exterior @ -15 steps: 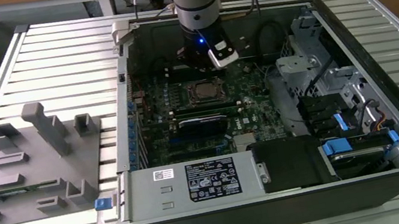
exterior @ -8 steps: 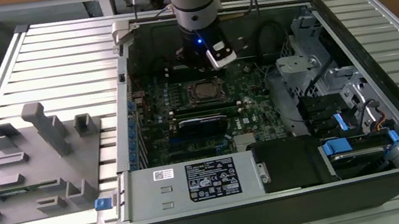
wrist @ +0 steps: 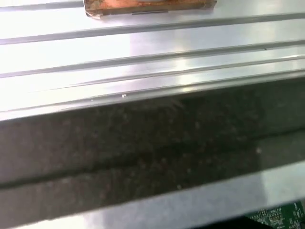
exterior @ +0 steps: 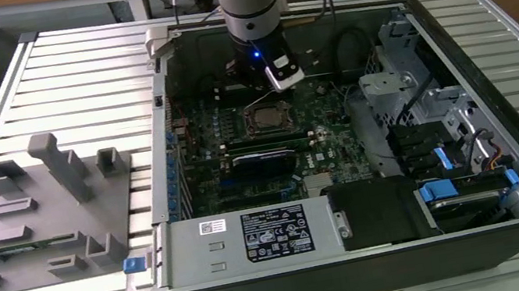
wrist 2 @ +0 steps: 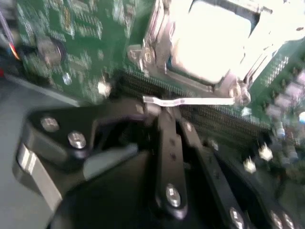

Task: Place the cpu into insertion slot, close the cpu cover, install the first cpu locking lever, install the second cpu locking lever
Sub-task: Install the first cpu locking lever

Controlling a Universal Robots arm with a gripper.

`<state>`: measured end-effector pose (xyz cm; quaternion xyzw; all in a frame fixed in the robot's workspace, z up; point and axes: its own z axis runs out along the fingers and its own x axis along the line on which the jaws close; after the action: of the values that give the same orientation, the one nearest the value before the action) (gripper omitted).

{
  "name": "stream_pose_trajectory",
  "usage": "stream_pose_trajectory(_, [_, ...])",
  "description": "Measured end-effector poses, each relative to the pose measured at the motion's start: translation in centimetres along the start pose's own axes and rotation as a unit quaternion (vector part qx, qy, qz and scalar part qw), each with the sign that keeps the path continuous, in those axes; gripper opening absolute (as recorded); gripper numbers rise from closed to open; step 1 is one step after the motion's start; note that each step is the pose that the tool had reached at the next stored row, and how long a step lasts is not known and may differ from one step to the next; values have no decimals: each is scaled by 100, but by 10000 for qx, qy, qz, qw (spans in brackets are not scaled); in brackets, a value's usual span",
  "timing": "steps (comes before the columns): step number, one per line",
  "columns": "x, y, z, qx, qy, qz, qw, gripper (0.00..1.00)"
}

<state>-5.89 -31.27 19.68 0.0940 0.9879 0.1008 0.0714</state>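
One grey fixture tray (exterior: 40, 222) lies at the exterior view's left. Right of it, an open computer case (exterior: 477, 180) shows the cpu (exterior: 266, 119) seated in the insertion slot (exterior: 248, 127). In the second wrist view the cpu cover (wrist 2: 159, 33) frames the chip, and the gripper (wrist 2: 167, 114), fingers seemingly pressed together, hangs just beside a thin silvery locking lever (wrist 2: 195, 101).

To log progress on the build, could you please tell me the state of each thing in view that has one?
cpu: seated, silver top showing.
cpu cover: apparently down around the cpu.
locking lever: unlatched, standing clear of the cover.
gripper: down inside the case, its tip at the lever.
computer case: on its side, open.
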Motion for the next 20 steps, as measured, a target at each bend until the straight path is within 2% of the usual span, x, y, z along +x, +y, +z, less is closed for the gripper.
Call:
stream_pose_trajectory(9, [-2, 2, -14, -8, 3, 1, 10000, 10])
stream_pose_trajectory(20, [-27, 45, -210, -70, 13, 11, 10000, 10])
